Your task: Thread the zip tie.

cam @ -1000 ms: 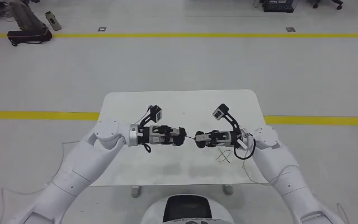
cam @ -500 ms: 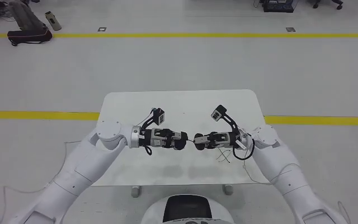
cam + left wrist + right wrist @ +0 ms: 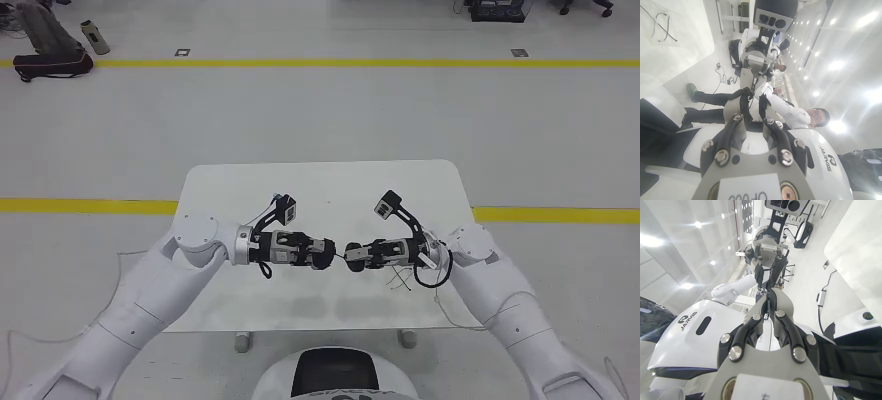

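We see a white sticker with dark print (image 3: 748,187) on the left wrist plate, and its lower part is cut off by the frame edge. A like sticker (image 3: 768,389) on the right wrist plate is cut off even more.

Both grippers hang tip to tip above the front part of the white rounded table (image 3: 300,190). The right gripper (image 3: 770,295) has its fingers pressed together on the thin black plastic zip tie (image 3: 769,289). From there the strand runs straight out toward the left gripper (image 3: 754,98). The left gripper's black-padded fingers (image 3: 745,108) stand a little apart with a gap between them. These fingers stay a little short of the right gripper's tips.

On the table near the right arm lie several loose thin black ties (image 3: 402,278), crossed over one another on what looks like a clear sheet. Yellow lines (image 3: 320,63) cross the floor beyond, and a dark bag (image 3: 50,50) lies far off.

We cannot make out the zip tie's head, nor whether the strand touches the left fingers.
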Motion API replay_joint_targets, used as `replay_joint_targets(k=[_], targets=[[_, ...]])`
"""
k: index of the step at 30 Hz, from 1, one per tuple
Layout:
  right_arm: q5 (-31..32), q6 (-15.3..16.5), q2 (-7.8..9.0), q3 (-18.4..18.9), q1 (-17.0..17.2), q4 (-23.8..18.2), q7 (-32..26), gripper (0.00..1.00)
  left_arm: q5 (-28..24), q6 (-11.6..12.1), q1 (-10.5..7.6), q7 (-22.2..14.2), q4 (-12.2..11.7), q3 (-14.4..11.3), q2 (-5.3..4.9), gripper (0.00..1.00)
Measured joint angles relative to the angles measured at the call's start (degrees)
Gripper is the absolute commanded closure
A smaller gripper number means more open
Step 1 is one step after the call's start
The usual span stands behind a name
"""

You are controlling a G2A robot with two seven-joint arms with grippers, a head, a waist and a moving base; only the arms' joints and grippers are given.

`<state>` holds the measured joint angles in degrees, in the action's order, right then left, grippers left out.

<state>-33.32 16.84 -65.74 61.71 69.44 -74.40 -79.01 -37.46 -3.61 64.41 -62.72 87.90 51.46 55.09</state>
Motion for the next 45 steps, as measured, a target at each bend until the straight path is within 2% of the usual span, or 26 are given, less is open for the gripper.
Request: replay_joint_targets(k=[9, 28, 31, 32, 45], targets=[[-0.26, 0.29, -0.08, -0.86, -0.26, 0.12, 0.71, 1.00, 0.44, -0.18, 0.08, 0.18, 0.14, -0.17, -0.07, 0.85], [-0.86, 1.10, -0.37, -2.56, -1.25, 1.05, 1.88, 1.00, 0.72, -0.25, -0.30, 0.64, 0.10, -0.96, 0.05, 0.89], [-0.95, 1.17, -0.39, -2.73, -1.37, 1.17, 1.93, 1.00, 0.68, -0.23, -0.42, 0.67, -0.01, -1.07, 0.08, 0.95], [-0.99, 1.20, -0.40, -2.78, -1.41, 1.22, 1.94, 1.00, 0.65, -0.23, -0.46, 0.68, -0.06, -1.11, 0.10, 1.00], [-1.34, 1.63, -0.43, -3.09, -1.78, 1.75, 2.42, 1.00, 0.34, -0.09, -0.83, 0.42, -0.59, -1.50, 0.20, 1.00]])
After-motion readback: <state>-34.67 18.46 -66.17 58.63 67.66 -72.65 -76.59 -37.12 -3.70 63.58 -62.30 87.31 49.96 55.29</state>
